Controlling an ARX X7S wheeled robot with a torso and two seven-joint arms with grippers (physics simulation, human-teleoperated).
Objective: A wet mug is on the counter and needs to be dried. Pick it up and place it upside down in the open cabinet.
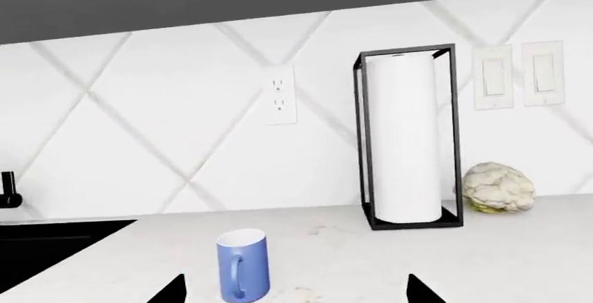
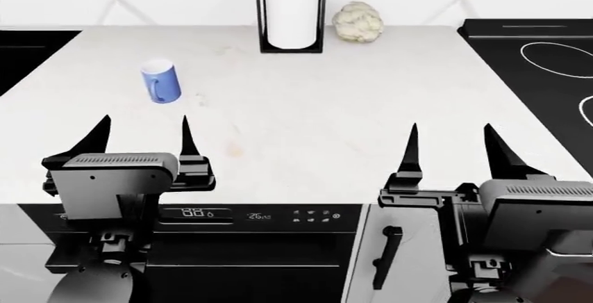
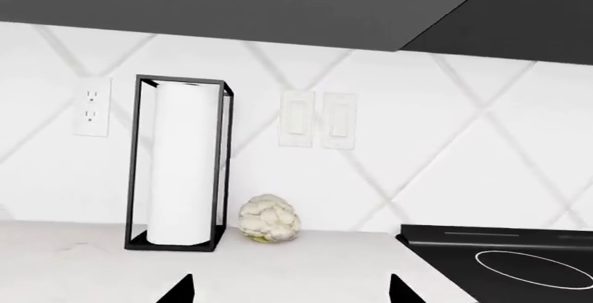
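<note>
The periwinkle blue mug (image 2: 160, 80) stands upright on the white counter (image 2: 306, 115), at its left part; it also shows in the left wrist view (image 1: 244, 265), handle turned toward the camera. My left gripper (image 2: 144, 135) is open and empty, a little in front of the mug and apart from it; in the left wrist view (image 1: 296, 290) only its two black fingertips show. My right gripper (image 2: 449, 149) is open and empty over the counter's right front; its tips show in the right wrist view (image 3: 290, 289). The open cabinet is out of view.
A white paper-towel roll in a black frame (image 2: 291, 10) stands at the back wall, a cauliflower (image 2: 357, 22) to its right. A black stovetop (image 2: 542, 74) lies at the right, a dark sink area (image 2: 28, 56) at the left. Dark upper cabinets (image 3: 278, 4) hang overhead.
</note>
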